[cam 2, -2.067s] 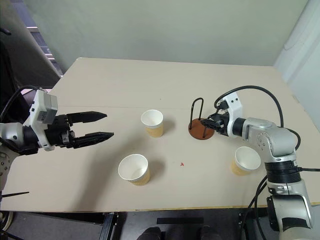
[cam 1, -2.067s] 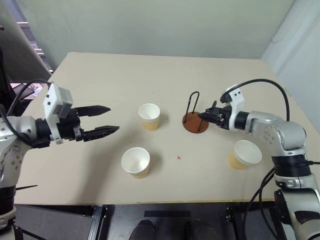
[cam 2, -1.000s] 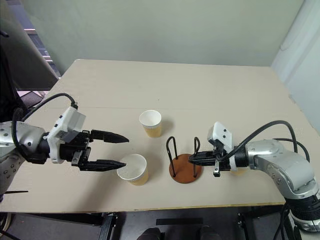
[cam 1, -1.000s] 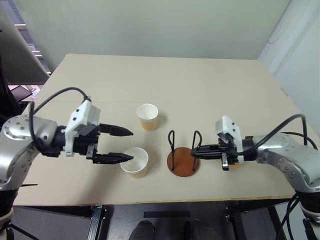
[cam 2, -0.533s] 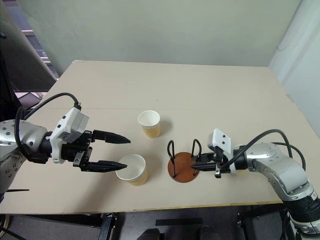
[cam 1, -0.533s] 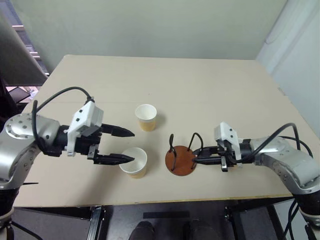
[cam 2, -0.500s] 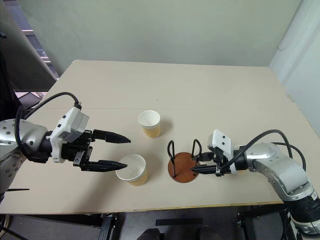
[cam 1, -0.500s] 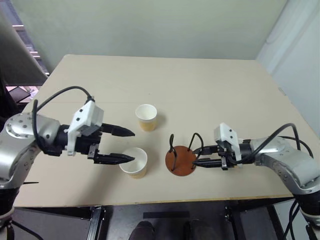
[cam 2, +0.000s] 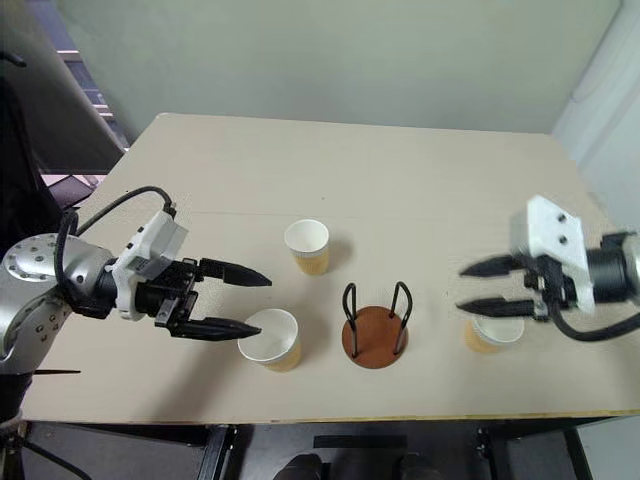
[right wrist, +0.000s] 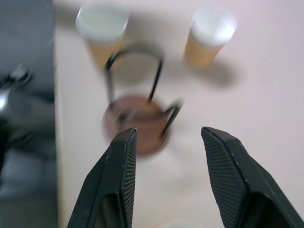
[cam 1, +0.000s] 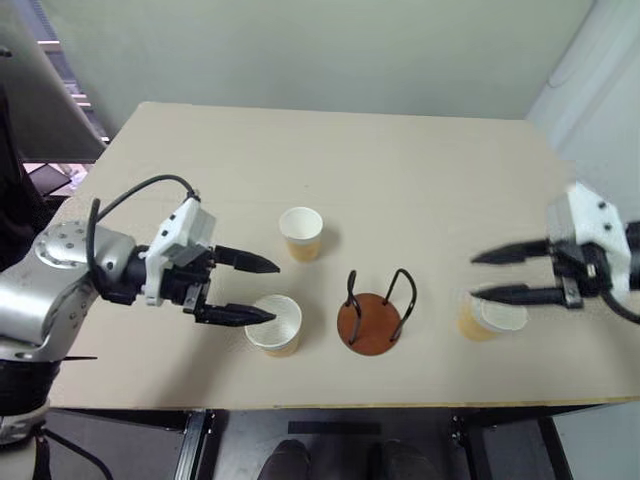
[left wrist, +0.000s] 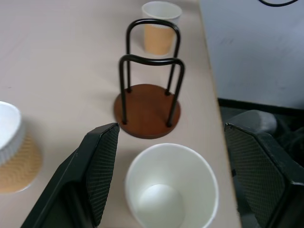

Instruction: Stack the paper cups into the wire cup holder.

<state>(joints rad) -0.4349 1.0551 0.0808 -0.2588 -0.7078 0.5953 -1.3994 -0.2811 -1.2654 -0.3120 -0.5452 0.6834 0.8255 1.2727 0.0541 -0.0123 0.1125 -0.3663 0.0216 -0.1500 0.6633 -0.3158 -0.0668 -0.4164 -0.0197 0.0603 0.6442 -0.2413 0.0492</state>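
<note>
With both claws spread open, the left claw (cam 1: 256, 289) is above and just short of a light, crushable cup (cam 1: 275, 324), best pinched gently just below its stiffer rim; right claw (cam 1: 492, 275) empty.

We see wire cup holder (cam 1: 375, 318) upright near front edge of worktop (cam 1: 400, 180), empty, its top open from above. Nearest paper cup (cam 1: 275, 324) just left of it, sitting below and just ahead of spread fingers of left hand (cam 1: 262, 290). Second paper cup (cam 1: 301, 233) stands behind, apart from both. Third paper cup (cam 1: 487, 318) to holder's right, below parted fingers of right hand (cam 1: 489, 274), gap of bare worktop between cup and holder. Far half of worktop bare, free for passing.
</note>
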